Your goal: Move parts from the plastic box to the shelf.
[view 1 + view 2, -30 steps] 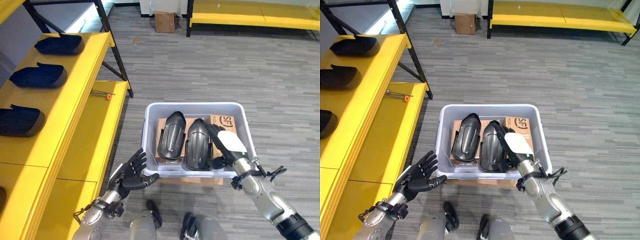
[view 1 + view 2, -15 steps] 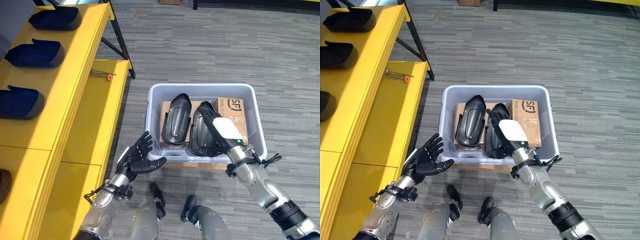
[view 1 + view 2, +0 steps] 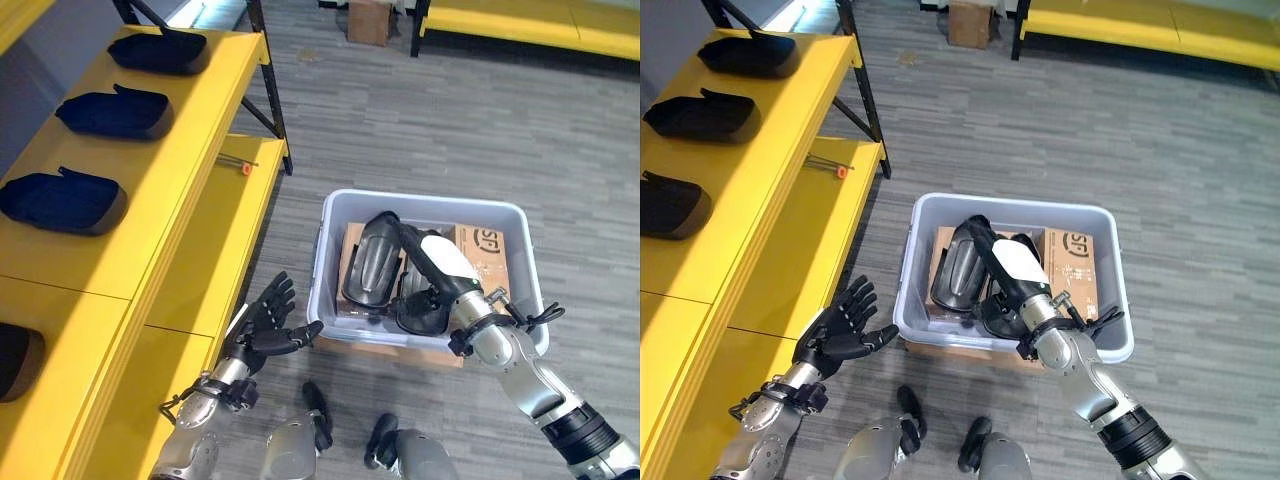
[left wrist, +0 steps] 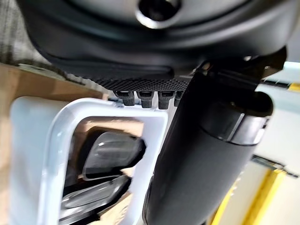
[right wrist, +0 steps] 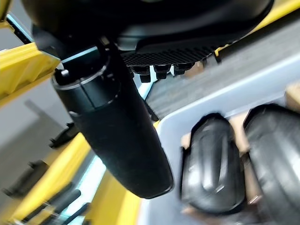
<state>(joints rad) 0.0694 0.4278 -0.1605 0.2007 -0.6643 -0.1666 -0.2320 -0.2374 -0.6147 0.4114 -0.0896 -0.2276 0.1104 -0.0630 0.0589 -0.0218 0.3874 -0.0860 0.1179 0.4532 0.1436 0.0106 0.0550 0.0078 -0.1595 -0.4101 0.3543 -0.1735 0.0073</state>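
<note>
Two black parts (image 3: 375,270) and a cardboard box (image 3: 493,252) crowd the plastic box (image 3: 330,255); the yellow shelf (image 3: 200,120) shows bare room along its front edge.

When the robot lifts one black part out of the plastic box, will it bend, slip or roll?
The black part looks like a moulded hard shell, so it probably stays stiff. Its glossy curved back may slip under the right hand. It leans on its neighbour in the plastic box, so it may rock or tip when released.

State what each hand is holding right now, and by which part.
Nothing is held. The left hand hangs open beside the plastic box; the right hand reaches with straight fingers over the black parts inside it.
</note>
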